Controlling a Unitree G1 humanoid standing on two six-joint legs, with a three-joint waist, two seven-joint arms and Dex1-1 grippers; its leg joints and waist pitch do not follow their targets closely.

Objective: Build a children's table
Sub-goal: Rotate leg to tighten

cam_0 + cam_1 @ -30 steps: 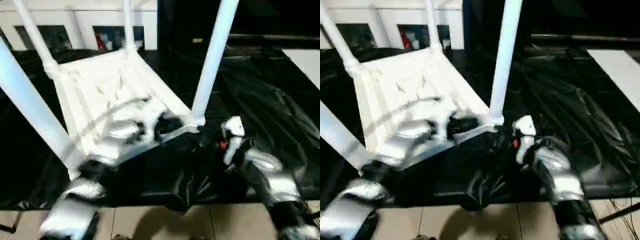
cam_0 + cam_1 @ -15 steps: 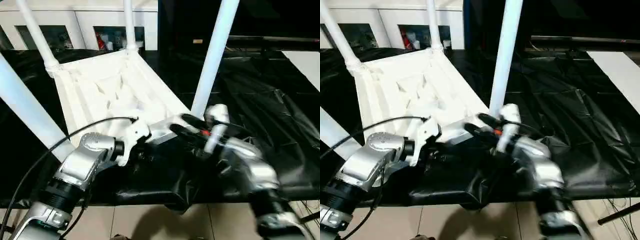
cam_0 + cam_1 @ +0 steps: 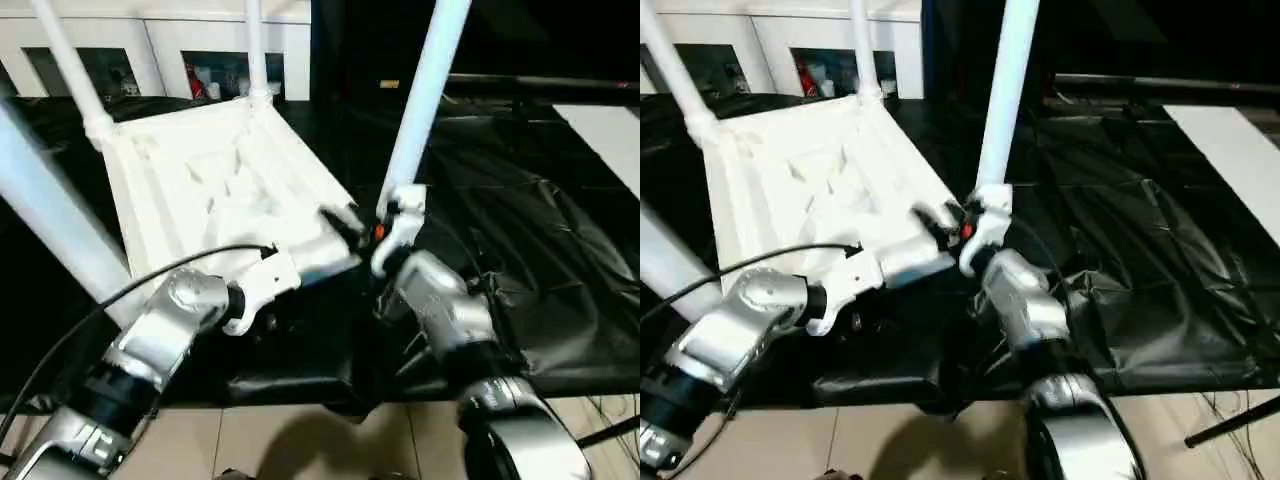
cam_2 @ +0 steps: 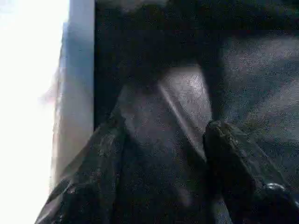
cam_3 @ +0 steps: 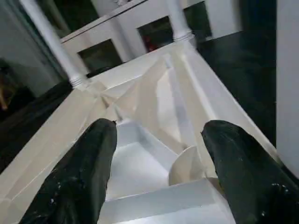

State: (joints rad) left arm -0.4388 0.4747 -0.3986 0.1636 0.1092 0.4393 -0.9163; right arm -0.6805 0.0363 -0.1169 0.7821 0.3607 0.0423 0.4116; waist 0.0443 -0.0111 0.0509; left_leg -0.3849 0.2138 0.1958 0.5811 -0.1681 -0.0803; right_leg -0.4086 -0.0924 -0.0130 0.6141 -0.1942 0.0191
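The upturned children's table (image 3: 210, 190) lies on black sheeting (image 3: 530, 230), 4 legs up; likely light, stiff, slick, best gripped at its ribbed rim. Right claw (image 5: 159, 172) gapes wide over its corner; left claw (image 4: 161, 182) spread, empty

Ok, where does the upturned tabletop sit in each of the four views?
Left eye view: tabletop, centre-left on the black sheet.
Right eye view: left of centre.
Left wrist view: probably the bright white slab beside the left fingers.
Right wrist view: ribbed underside beyond the right fingers.
Shared landmark: the far corner leg, in both eye views and the right wrist view.
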